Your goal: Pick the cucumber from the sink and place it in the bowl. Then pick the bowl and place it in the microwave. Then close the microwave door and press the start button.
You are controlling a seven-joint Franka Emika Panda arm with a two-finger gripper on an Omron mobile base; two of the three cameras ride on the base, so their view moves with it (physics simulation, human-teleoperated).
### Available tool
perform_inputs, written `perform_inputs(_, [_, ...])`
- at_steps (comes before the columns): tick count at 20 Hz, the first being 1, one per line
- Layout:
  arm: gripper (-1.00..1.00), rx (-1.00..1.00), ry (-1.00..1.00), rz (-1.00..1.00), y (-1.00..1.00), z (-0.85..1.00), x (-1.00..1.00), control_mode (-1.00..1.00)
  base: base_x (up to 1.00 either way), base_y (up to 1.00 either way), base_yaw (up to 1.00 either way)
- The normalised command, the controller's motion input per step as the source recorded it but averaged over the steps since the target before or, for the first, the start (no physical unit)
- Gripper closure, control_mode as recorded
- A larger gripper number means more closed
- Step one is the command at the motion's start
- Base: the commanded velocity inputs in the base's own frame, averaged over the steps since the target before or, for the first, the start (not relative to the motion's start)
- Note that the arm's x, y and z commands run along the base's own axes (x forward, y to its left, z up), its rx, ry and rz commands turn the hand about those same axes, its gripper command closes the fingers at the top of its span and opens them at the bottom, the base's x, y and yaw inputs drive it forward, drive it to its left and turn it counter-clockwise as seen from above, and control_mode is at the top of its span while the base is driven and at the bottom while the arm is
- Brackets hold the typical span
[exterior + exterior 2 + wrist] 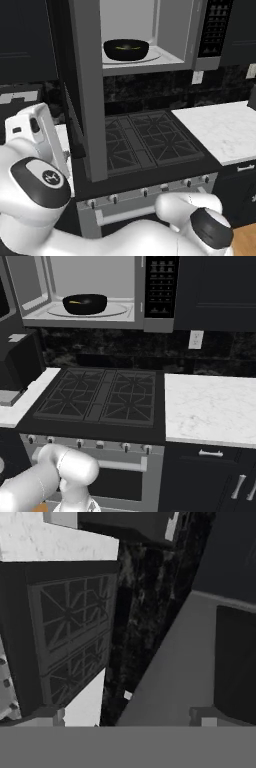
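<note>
Closing the microwave door (89, 95) is the step in hand; the claw (130, 724), spread wide and holding nothing, is facing the door's frame at five o'clock; pushing flat should swing it shut over the bowl (126, 49).

The microwave (175, 55) stands open above the stove, and its round turntable (120, 310) on the pale cavity floor carries the black bowl (126, 49), which sits near the middle of the cavity. A short yellow-green cucumber (75, 303) lies inside the bowl. Below, the black stove top (100, 396) with its grates lies between a white marble table (210, 406) on the right and another white table (20, 403) on the left.
</note>
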Motion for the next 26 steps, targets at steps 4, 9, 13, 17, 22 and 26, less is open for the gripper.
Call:
perform_inputs(4, [-1.0, 0.0, -0.14, -0.06, -0.82, 0.11, 0.08, -1.0, 0.0, 0.0, 0.0])
perform_inputs(9, [-1.0, 0.0, -0.11, 0.0, -0.92, 0.09, 0.17, -1.0, 0.0, 0.0, 0.0])
perform_inputs(13, [-1.0, 0.0, -0.1, 0.07, -1.0, 0.17, 0.27, -1.0, 0.0, 0.0, 0.0])
perform_inputs(17, [-1.0, 0.0, -0.02, 0.11, -1.0, 0.18, 0.64, -1.0, 0.0, 0.0, 0.0])
perform_inputs(22, [-1.0, 0.02, 0.0, 0.14, -0.93, 0.43, 1.0, -1.0, 0.0, 0.0, 0.0])
perform_inputs(26, [-1.0, 0.07, 0.08, 0.18, -0.75, 0.3, 1.0, -1.0, 0.0, 0.0, 0.0])
